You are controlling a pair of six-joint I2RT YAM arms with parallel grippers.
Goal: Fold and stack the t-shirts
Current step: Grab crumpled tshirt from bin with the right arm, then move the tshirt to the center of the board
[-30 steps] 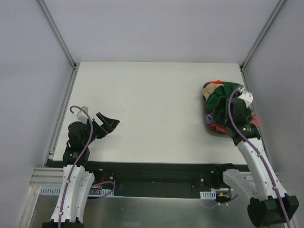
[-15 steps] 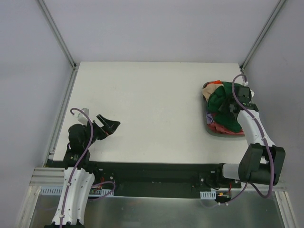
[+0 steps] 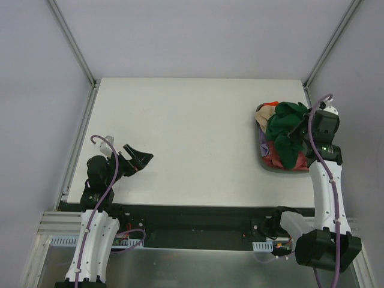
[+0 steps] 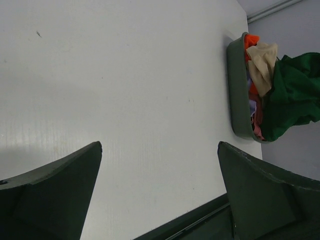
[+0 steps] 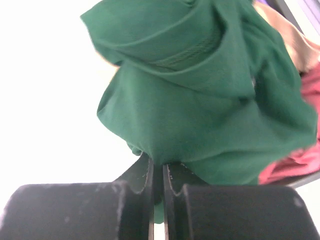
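At far right, in the grey bin (image 4: 235, 90) | dark green t-shirt (image 5: 200, 100) heaped atop beige shirt (image 4: 262, 60) and pink-red shirt (image 5: 295, 160) | right gripper (image 5: 158, 172) pinched tight on a green fold, likely to draw it out for folding | left gripper (image 4: 159, 150) spread wide, holding nothing, over the table (image 3: 192, 132).

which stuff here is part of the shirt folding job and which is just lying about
Job: dark green t-shirt, pinched in the shut right pincer; beige t-shirt, pink-red t-shirt and orange cloth in the grey-green bin.
Just there: the bin itself, the white table; the left pincer hangs open, holding nothing.
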